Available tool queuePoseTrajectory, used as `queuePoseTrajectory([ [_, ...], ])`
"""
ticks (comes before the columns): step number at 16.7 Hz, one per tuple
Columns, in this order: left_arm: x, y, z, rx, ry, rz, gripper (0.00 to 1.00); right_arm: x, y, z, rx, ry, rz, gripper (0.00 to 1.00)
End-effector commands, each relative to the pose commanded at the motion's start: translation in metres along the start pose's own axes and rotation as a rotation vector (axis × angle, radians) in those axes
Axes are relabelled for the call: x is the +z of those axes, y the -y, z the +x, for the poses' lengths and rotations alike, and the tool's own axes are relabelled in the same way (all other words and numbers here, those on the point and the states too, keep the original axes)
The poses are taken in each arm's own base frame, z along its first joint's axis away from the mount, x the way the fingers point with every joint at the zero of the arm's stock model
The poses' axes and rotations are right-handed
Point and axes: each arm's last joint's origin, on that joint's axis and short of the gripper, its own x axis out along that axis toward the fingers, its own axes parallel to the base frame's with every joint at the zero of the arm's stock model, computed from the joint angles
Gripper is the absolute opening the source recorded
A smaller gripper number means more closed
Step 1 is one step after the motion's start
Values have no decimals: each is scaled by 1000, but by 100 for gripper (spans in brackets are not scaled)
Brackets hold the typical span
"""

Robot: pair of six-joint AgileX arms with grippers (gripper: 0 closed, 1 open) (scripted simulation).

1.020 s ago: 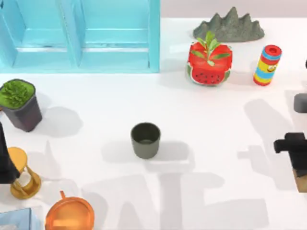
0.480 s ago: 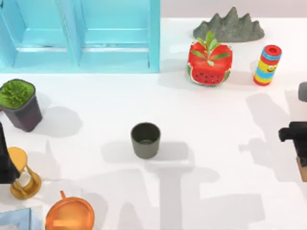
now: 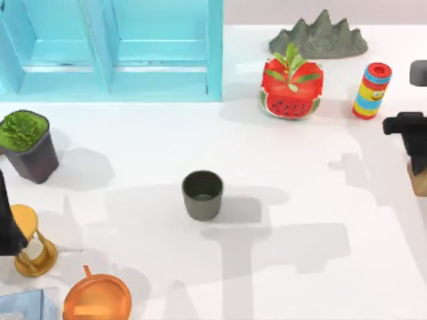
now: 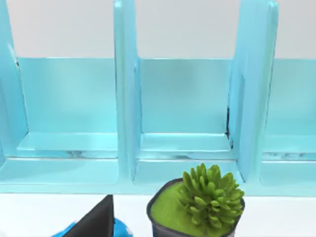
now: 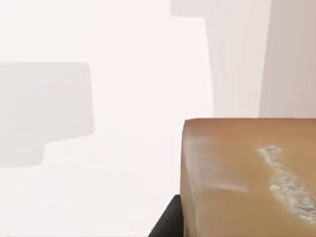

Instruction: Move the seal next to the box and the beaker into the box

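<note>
The beaker (image 3: 202,194) is a small round dark grey-green cup, plain, slightly tapered and without a handle; it stands upright and alone near the middle of the white surface (image 3: 133,140). The seal (image 5: 252,177) is a tan-brown block with rounded edges and a faint whitish mark on one face; the right wrist view shows it close up above the surface, and in the top view a sliver of it (image 3: 419,181) sits at the right edge, below the dark right gripper (image 3: 417,143). I cannot tell how the right jaws stand.

The left arm (image 3: 8,220) is parked at the left edge, beside a yellow hourglass-shaped stand (image 3: 30,241), just where it was a second ago; its jaws cannot be made out. The right gripper and the seal have moved toward the far side of the surface since then, and now lie nearer than the striped cylinder (image 3: 371,91). The beaker has not shifted.

From left to right along the surface: a dark pot with a green plant (image 3: 27,145), a light blue item (image 3: 23,305) at the near corner, an orange round container (image 3: 97,298), the light blue box (image 3: 113,47) with its upright dividers along the far side, a watermelon-patterned planter (image 3: 291,87), a grey rock model (image 3: 319,37) behind it, and the striped cylinder.
</note>
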Motion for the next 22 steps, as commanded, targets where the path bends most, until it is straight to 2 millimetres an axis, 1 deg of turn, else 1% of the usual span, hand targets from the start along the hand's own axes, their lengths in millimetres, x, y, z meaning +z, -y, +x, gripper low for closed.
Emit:
queuePoseTrajectory([
  [2,0,0,0,0,0,0,100,6,1,-1,0,3,0,0],
  [7,0,0,0,0,0,0,100,5,0,0,1,5,-2,0],
  [9,0,0,0,0,0,0,100,6,0,10,0,1,-2,0],
  [13,0,0,0,0,0,0,100,7,0,48,2,13,-1,0],
  [15,0,0,0,0,0,0,100,6,1,61,1,6,0,0],
  [19,0,0,0,0,0,0,100,6,1,64,0,3,0,0],
  [22,0,0,0,0,0,0,100,6,1,64,0,3,0,23],
])
